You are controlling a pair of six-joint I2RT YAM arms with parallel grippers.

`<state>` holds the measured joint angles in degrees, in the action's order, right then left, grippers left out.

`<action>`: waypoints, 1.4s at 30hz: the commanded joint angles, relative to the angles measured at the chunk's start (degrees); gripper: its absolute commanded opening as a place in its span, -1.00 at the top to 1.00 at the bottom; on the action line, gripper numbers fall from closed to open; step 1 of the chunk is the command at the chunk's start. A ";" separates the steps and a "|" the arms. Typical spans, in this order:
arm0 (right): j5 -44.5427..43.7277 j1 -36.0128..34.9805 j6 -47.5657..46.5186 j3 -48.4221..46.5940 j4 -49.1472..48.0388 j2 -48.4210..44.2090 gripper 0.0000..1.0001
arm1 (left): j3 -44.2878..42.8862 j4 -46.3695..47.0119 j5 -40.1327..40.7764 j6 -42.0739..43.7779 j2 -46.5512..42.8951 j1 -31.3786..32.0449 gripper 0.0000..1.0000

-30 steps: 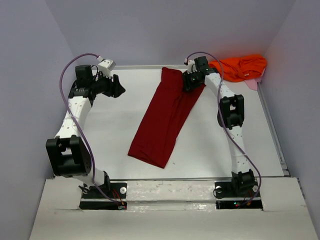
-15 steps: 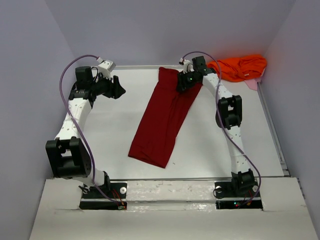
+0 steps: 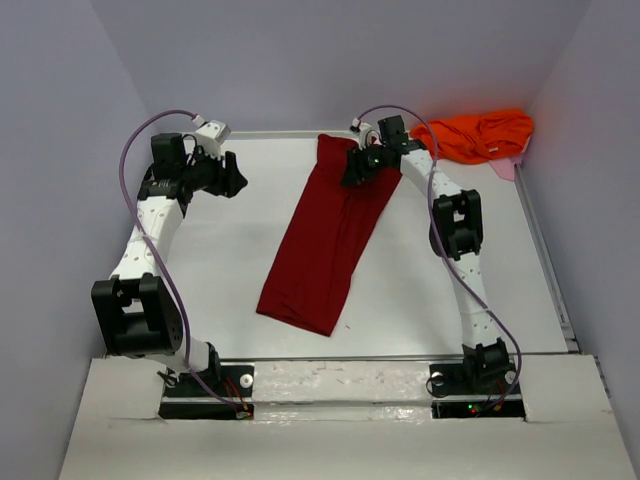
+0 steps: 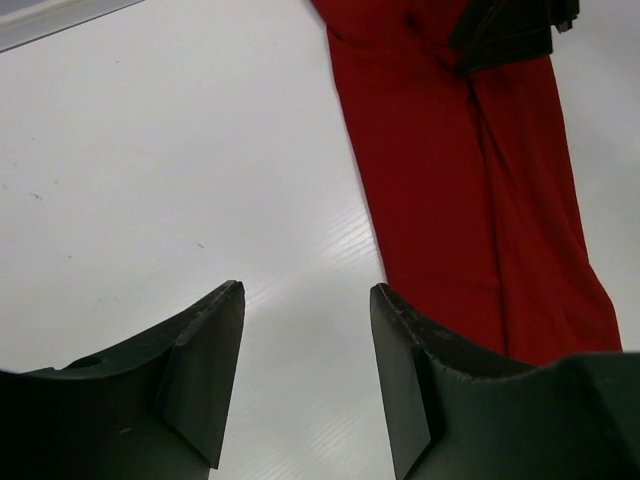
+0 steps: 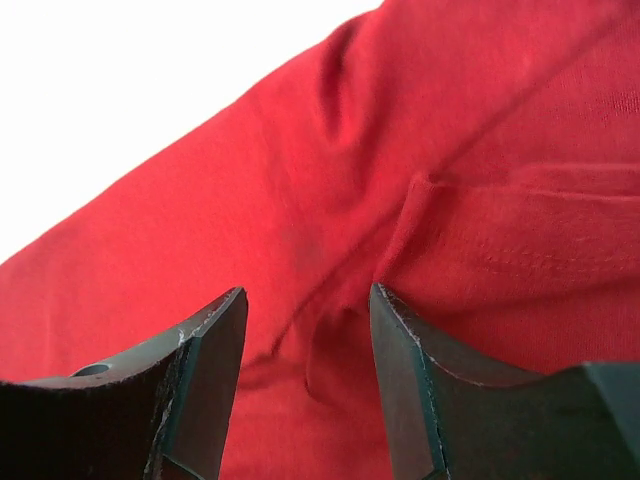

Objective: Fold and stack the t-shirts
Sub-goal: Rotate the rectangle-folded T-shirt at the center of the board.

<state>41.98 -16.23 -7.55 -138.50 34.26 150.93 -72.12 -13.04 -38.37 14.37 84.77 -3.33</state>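
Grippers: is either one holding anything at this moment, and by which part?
Nothing is held. The right gripper stands open above the far end of the dark crimson cloth t-shirt; the left gripper is open over the white table.

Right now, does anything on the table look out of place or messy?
Yes. The orange t-shirt sits crumpled in a heap at the far right corner of the table, not folded. The crimson t-shirt, folded into a long strip, lies diagonally, askew to the table's edges.
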 commanded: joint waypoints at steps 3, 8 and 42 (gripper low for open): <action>-8.57 -0.47 -6.24 10.16 -1.83 -13.81 -0.15 | -1.62 3.28 5.05 0.48 -2.51 0.08 -0.27; -12.53 -0.47 -6.95 19.83 -4.19 -22.25 -0.09 | 0.66 7.41 9.19 -0.22 -3.12 -0.01 -0.31; -14.29 -0.47 1.49 -4.50 7.14 3.22 -0.13 | 2.77 7.24 3.65 -2.24 -5.76 -0.01 -0.33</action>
<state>23.90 -16.21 -6.17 -138.87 39.05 150.56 -69.71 -7.51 -32.99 12.34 80.77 -3.36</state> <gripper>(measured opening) 0.559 0.663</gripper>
